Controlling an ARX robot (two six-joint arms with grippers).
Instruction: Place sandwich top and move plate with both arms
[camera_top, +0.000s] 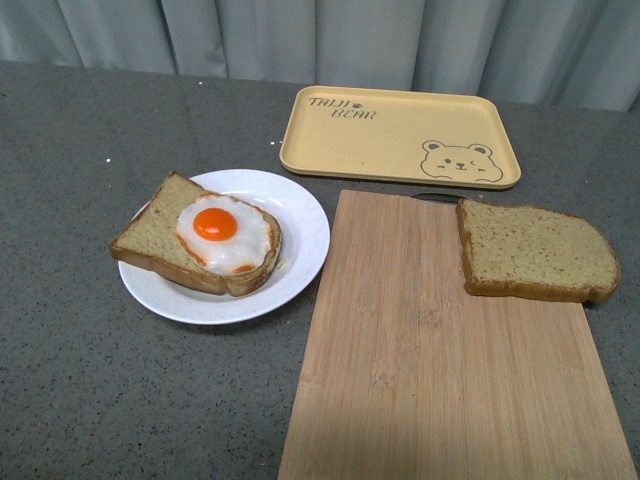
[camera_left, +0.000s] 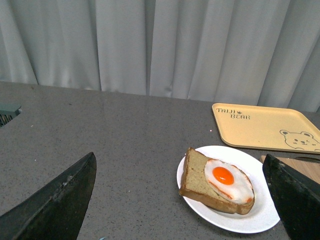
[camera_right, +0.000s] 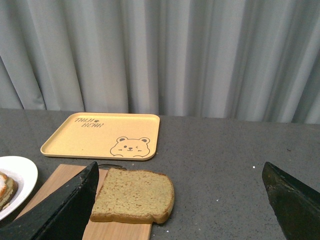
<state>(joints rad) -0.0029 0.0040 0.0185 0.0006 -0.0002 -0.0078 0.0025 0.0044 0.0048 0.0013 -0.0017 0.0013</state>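
Observation:
The plain sandwich top (camera_top: 535, 250) lies flat on the far right corner of a wooden cutting board (camera_top: 430, 350); it also shows in the right wrist view (camera_right: 134, 196). The round white plate (camera_top: 300, 215) sits left of the board and bears a bread slice with a fried egg (camera_top: 222, 235); the plate (camera_left: 260, 215) shows in the left wrist view too. No arm shows in the front view. My left gripper (camera_left: 185, 202) is open and empty, held back from the plate. My right gripper (camera_right: 182, 205) is open and empty, held back from the sandwich top.
A yellow rectangular tray with a bear drawing (camera_top: 400, 135) lies behind the board and plate. Everything rests on a dark grey speckled counter (camera_top: 90, 380). Grey curtains (camera_top: 320, 35) hang behind it.

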